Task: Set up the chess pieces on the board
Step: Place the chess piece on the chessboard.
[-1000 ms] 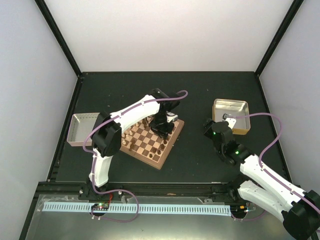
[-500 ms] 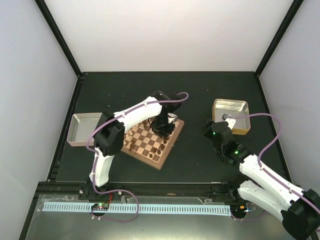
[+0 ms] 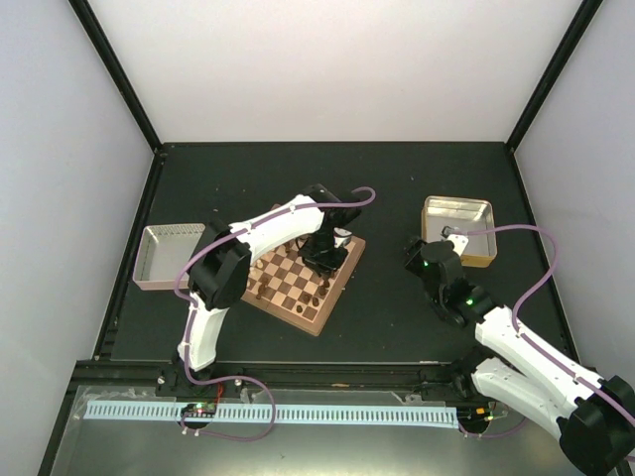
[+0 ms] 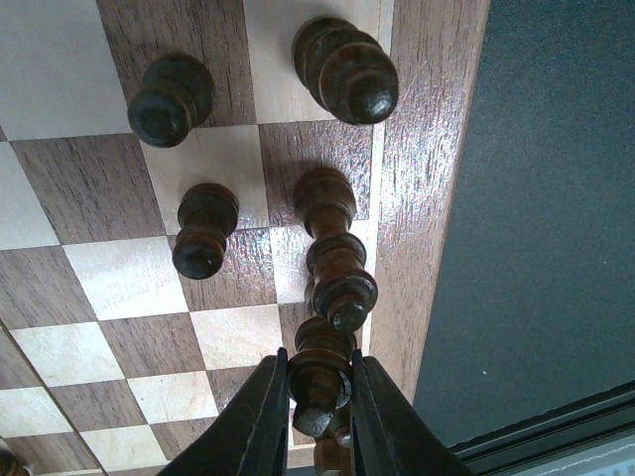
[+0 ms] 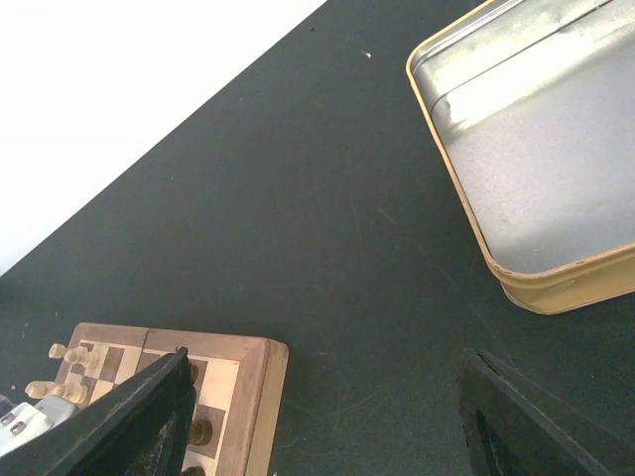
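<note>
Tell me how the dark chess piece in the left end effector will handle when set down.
Dark piece: tall, narrow turned shape, so probably tips easily. Glossy rounded wood may slip in the left end effector. Close neighbour could get toppled.

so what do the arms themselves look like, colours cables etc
Both the left arm and the right arm have glossy white shells with black joints. A lilac cable loops loosely along each one. The right arm shows small green lights near its wrist. The left fingers and right fingers are smooth, black and tapered.
</note>
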Robot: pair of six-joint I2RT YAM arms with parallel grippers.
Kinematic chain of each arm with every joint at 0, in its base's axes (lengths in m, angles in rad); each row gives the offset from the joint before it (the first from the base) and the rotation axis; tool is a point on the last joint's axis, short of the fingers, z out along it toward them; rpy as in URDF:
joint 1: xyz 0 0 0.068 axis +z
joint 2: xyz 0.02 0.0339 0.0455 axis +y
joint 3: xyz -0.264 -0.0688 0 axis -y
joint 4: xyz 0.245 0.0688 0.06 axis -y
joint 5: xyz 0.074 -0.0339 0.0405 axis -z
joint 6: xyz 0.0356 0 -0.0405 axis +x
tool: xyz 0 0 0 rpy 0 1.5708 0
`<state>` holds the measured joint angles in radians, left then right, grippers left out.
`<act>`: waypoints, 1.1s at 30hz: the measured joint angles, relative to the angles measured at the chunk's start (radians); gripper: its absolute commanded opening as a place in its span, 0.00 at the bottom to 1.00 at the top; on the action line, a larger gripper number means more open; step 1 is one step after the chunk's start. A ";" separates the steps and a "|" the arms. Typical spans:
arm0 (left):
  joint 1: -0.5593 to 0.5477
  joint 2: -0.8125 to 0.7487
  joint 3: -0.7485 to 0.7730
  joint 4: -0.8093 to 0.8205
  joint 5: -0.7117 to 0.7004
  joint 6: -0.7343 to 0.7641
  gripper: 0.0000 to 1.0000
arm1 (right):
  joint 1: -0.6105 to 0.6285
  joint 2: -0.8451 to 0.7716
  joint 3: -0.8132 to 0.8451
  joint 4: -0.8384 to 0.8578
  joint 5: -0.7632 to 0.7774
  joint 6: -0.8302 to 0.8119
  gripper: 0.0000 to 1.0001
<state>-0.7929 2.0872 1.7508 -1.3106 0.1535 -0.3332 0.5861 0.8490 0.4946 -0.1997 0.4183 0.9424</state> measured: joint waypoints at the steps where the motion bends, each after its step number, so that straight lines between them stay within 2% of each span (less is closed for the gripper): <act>1: 0.000 0.000 0.000 0.000 0.000 0.000 0.12 | -0.001 0.000 0.000 0.002 -0.002 0.000 0.73; 33: -0.014 -0.048 -0.064 0.068 -0.026 -0.084 0.12 | -0.010 0.001 -0.011 0.020 -0.020 -0.002 0.73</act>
<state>-0.8074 2.0396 1.6867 -1.2427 0.1280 -0.4168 0.5762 0.8497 0.4835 -0.1799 0.3985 0.9401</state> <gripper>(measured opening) 0.163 0.732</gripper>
